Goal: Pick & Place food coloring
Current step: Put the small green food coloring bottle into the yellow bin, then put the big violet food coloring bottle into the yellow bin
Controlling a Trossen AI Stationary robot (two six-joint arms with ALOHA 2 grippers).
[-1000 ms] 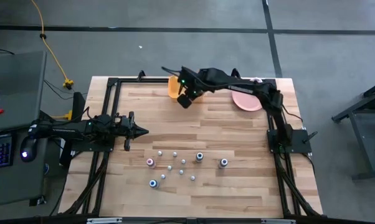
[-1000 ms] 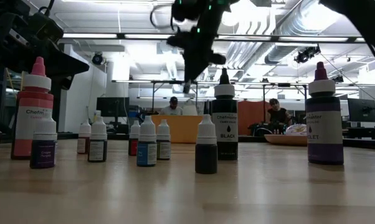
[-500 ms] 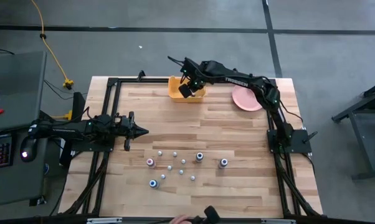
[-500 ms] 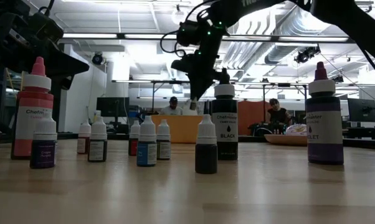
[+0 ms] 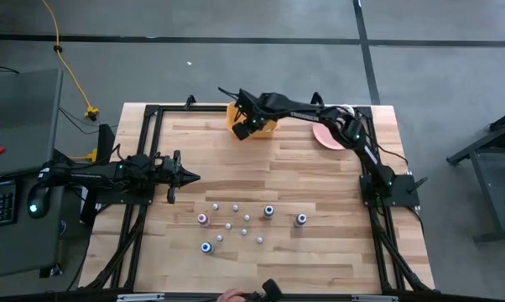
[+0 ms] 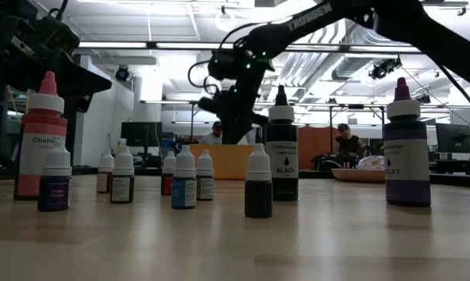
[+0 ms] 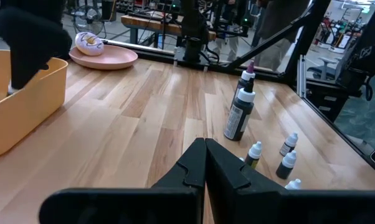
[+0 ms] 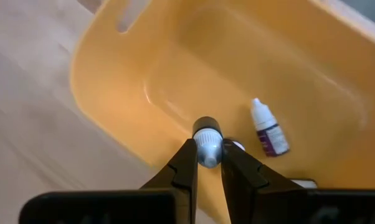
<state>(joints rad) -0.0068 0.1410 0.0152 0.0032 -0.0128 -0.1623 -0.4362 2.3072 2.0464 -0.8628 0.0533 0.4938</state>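
Right end effector (image 8: 207,163) over the yellow bin (image 8: 312,81) at the tabletop's (image 5: 320,184) far edge, pinching a small food coloring bottle (image 8: 207,144). One purple bottle (image 8: 267,132) lying inside the bin. Remaining bottles (image 5: 246,220) standing clustered near the front. Left end effector (image 7: 205,163) pressed together, waiting at the left side.

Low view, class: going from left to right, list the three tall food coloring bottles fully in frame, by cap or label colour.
Pink-capped bottle → black-labelled bottle → violet bottle.
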